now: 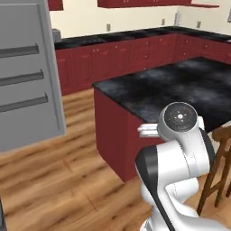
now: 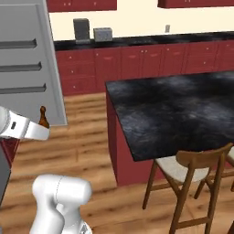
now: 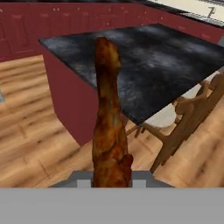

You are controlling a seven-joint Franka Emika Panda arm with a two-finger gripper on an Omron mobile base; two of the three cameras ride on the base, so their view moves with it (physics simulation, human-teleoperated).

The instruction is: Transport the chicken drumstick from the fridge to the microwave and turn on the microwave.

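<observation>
Chicken drumstick clamped in end effector, jaws closed on its thicker lower end, thin end pointing up and away in hand view. Reddish-brown, glossy, filling centre of that view, held in the air over wooden floor, well apart from any surface.

Right base view: tip of drumstick poking up just past white forearm at left edge, in front of open grey fridge door. Door racks visible as three horizontal bars. Same fridge door at left in left base view, standing open over floor.

Island worktop, black speckled top on red base, right of centre; also behind drumstick in hand view. Wooden chairs with pale seats tucked at island's near side; chair also at right in hand view. One chair partly behind the arm's elbow in left base view.

Back wall: red base cabinets under dark worktop, two small grey appliances on it, cream wall above, red upper cabinets at top edge.

Arm's white elbow joint with dark round cap, lower right of left base view, in front of island corner.
</observation>
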